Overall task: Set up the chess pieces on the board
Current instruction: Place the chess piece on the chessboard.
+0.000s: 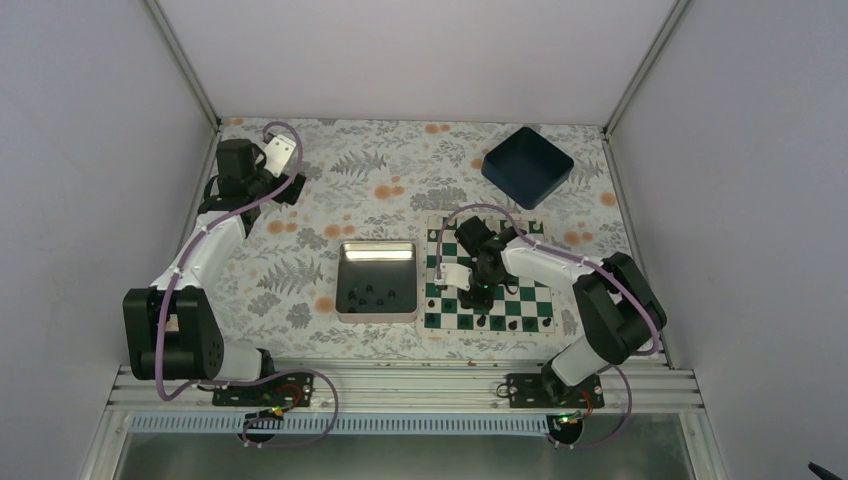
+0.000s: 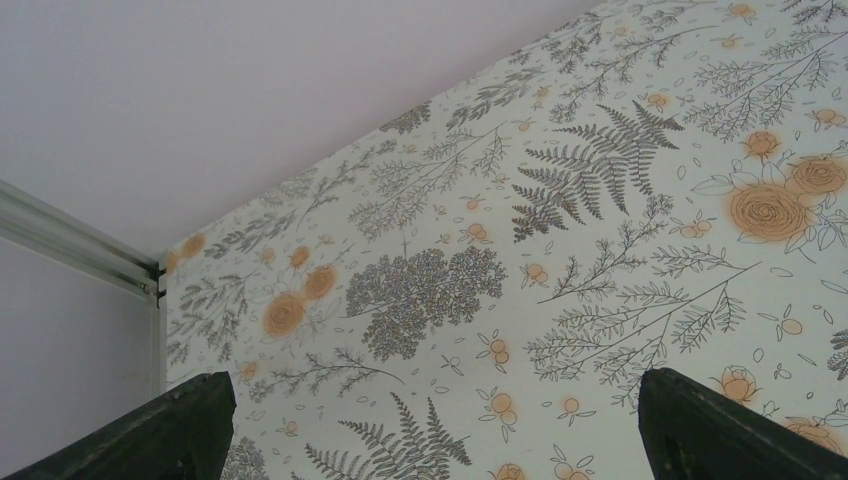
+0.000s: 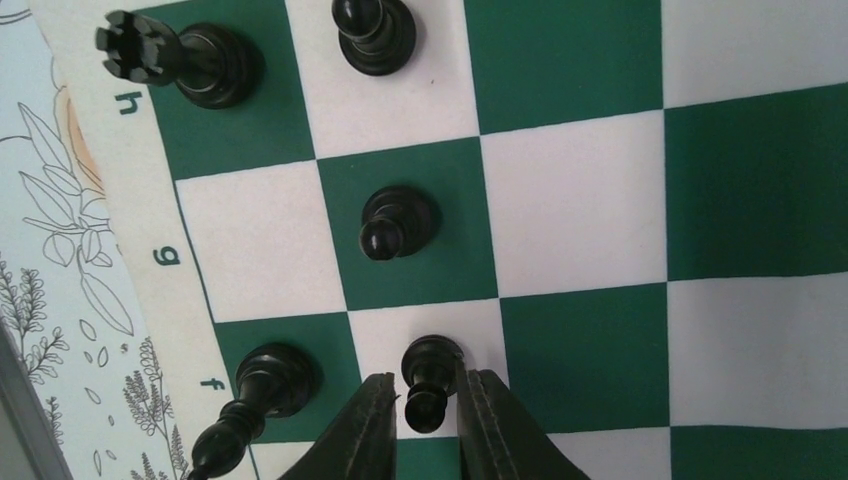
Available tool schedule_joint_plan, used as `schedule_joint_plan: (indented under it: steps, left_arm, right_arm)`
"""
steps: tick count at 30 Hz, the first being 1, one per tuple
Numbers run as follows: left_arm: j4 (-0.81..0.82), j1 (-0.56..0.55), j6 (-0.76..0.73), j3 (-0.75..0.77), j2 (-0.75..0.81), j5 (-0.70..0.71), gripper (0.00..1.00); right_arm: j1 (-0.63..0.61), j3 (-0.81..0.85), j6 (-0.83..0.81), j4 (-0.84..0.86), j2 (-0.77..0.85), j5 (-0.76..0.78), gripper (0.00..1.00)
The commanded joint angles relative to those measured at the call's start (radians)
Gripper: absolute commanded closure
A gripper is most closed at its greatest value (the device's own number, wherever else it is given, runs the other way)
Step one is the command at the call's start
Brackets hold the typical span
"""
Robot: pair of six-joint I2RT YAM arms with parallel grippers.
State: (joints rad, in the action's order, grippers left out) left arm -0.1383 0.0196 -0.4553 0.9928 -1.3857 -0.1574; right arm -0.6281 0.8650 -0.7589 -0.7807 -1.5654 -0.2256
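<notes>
Straddling a black pawn (image 3: 436, 362), the right claw (image 3: 428, 385) is narrow, with fingers close on both sides; cannot tell if it grips. Pawn stands upright on a white square of the board (image 3: 580, 200). Bishop (image 3: 262, 385) sits just left of the claw, second pawn (image 3: 397, 222) one square ahead, rook (image 3: 190, 62) farther ahead-left at the board corner. Tin (image 1: 378, 316), left of that claw, holds more pieces (image 1: 370, 293). Left claw (image 2: 435, 425) is wide, holding nothing, over the floral surface (image 2: 600, 250).
</notes>
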Motion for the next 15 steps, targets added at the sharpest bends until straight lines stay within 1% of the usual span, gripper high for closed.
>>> schedule_joint_plan:
  steps: [1,5,8,12,15]
  left_arm:
    - [0.004,-0.001,0.006,0.031,-0.007,0.0,0.0]
    - [0.002,-0.001,0.004,0.033,-0.008,-0.001,0.0]
    - [0.003,-0.002,0.004,0.032,-0.004,-0.001,0.0]
    - [0.005,-0.001,0.004,0.03,-0.003,-0.001,0.0]
    - [0.007,-0.001,0.005,0.029,0.001,-0.004,0.0]
  right_arm:
    - [-0.01,0.007,-0.014,-0.002,0.005,-0.001,0.78]
    - [-0.011,0.032,-0.013,-0.04,0.024,-0.005,0.7]
    - [-0.01,0.079,-0.01,-0.075,0.059,-0.005,0.66]
    - [-0.024,0.213,-0.011,-0.147,0.074,-0.04,0.62]
    - [-0.077,0.313,-0.004,-0.167,0.026,-0.008,0.6]
